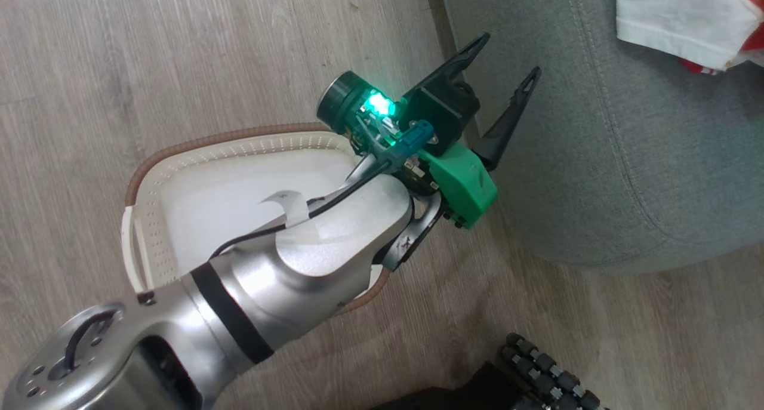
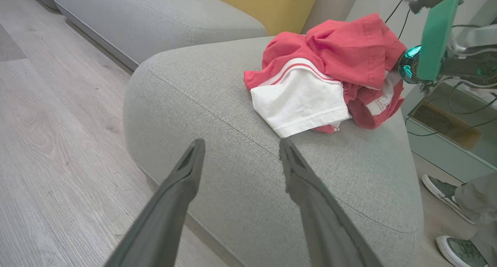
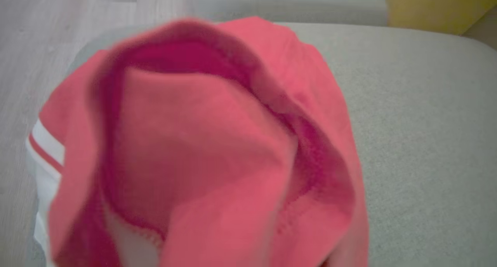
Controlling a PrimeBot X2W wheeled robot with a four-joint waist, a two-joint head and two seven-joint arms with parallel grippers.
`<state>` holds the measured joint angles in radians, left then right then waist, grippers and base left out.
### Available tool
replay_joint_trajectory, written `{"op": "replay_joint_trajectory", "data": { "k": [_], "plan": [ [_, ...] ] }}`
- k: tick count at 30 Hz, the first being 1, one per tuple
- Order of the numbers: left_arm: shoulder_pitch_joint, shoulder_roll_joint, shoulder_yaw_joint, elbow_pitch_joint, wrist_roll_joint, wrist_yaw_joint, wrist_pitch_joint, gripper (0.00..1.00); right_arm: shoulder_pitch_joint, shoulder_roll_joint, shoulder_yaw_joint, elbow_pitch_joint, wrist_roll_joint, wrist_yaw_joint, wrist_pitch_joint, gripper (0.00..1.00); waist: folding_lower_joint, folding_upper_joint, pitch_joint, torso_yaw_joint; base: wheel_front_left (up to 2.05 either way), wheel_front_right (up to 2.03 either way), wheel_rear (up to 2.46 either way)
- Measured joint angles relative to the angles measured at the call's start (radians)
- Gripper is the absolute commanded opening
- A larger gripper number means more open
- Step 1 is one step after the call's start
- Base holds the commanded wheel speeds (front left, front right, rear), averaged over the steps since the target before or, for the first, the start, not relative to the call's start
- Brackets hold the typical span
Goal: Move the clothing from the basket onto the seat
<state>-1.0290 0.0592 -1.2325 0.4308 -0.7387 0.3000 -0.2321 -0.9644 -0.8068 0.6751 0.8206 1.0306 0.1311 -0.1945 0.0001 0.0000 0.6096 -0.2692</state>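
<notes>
The clothing (image 2: 330, 65), red with a white panel and stripe trim, lies bunched on the grey-green seat (image 2: 217, 103); its white edge (image 1: 680, 16) shows at the head view's top right. My left gripper (image 2: 240, 142) is open and holds nothing; it hovers above the seat's near rounded corner, short of the clothing. In the head view the left gripper (image 1: 507, 58) reaches over the seat's (image 1: 627, 159) edge, the forearm crossing the basket (image 1: 197, 144), whose white inside looks bare. Red clothing (image 3: 217, 150) lies close up over the right wrist view, hiding the right fingers. The right wrist (image 2: 427, 37) sits against the bundle's far side.
Wood floor (image 1: 179, 52) surrounds the basket and the seat. A yellow cushion (image 2: 264, 2) and another grey sofa section (image 2: 155, 14) lie behind the seat. A person's shoes (image 2: 442, 189) stand beyond the seat's far corner. My dark wheeled base (image 1: 537, 368) shows at the bottom.
</notes>
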Motion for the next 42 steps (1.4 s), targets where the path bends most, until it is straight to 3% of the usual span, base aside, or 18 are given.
{"op": "replay_joint_trajectory", "data": {
  "k": [3,4,5,6,24,34,42],
  "plan": [
    [-0.014,0.0,-0.016,0.002,-0.017,0.008,-0.009,1.0,-0.048,-0.005,0.097,0.029,0.081,0.0,0.088,0.0,0.0,0.0,-0.001,0.007,0.0,0.0,0.0],
    [-0.015,0.0,-0.017,0.002,-0.022,0.008,-0.009,1.0,-0.053,-0.008,0.118,0.032,0.096,0.0,0.103,0.27,0.0,0.0,-0.003,0.009,0.0,0.0,0.0],
    [-0.015,0.0,-0.018,0.003,-0.025,0.009,-0.012,1.0,-0.055,-0.012,0.135,0.035,0.114,0.0,0.117,0.78,0.0,0.0,-0.005,0.01,0.0,0.0,0.0],
    [-0.015,0.0,-0.018,0.003,-0.025,0.009,-0.012,1.0,-0.055,-0.012,0.135,0.035,0.114,0.0,0.117,1.0,0.0,0.0,-0.005,0.01,0.0,0.0,0.0],
    [0.064,-0.001,0.028,0.021,-0.051,-0.01,-0.02,1.0,-0.105,-0.024,0.361,0.085,0.301,0.0,0.435,1.0,-0.0001,0.0,-0.159,-0.001,0.0,0.0,0.0],
    [0.207,0.0,0.155,0.015,-0.002,-0.055,-0.02,1.0,-0.113,-0.061,0.459,0.001,0.3,0.0,0.434,1.0,-0.0001,0.0,-0.292,-0.019,0.0,0.0,0.0],
    [0.346,0.027,0.253,-0.05,0.034,-0.072,-0.02,1.0,-0.15,-0.108,0.509,-0.073,0.289,0.0,0.34,1.0,-0.0001,0.0001,-0.4,-0.027,0.0,0.0,0.0]
  ]
}}
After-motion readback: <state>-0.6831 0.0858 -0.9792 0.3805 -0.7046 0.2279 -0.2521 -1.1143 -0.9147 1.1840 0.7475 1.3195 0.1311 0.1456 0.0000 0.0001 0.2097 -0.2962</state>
